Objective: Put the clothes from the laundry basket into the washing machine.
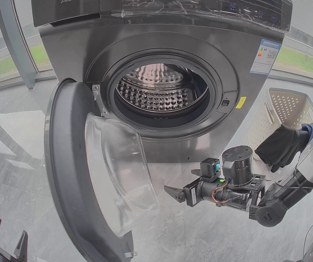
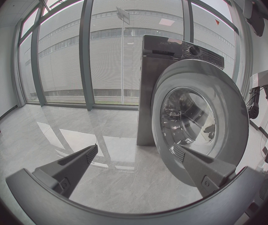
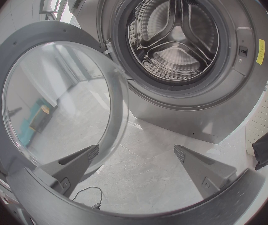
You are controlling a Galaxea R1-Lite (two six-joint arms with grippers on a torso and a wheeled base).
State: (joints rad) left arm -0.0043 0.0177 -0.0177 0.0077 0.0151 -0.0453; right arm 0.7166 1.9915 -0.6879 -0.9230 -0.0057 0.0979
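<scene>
Before the open washer (image 1: 72,51), my right gripper (image 1: 173,194) hangs low over the floor (image 1: 200,237), jaws spread wide and holding nothing, aimed toward the swung-out door (image 1: 65,157). The drum (image 1: 162,88) looks bare. The clothes wait on the robot's right. A black garment (image 1: 282,146) slumps over the rim of the basket (image 1: 273,110), which stands just beside the washer, with a blue cloth (image 1: 312,127) right next to it. My left gripper (image 1: 10,228) sits low on the far left, beyond the door, likewise wide open and empty.

As I judge it, the step in hand is the fetch, and nothing has been loaded yet. To do it well I would turn the right wrist away from the door and toward the basket. I would come down on the black garment where it bunches thickest at the rim, and close only once both jaws straddle a fold, so the pinch takes cloth and not plastic. Soft fabric will probably sag and trail. I would lift it clear of the rim before swinging across, keep wide of the door, and carry it well inside the drum before letting go, lest a sleeve hang out of the opening.
</scene>
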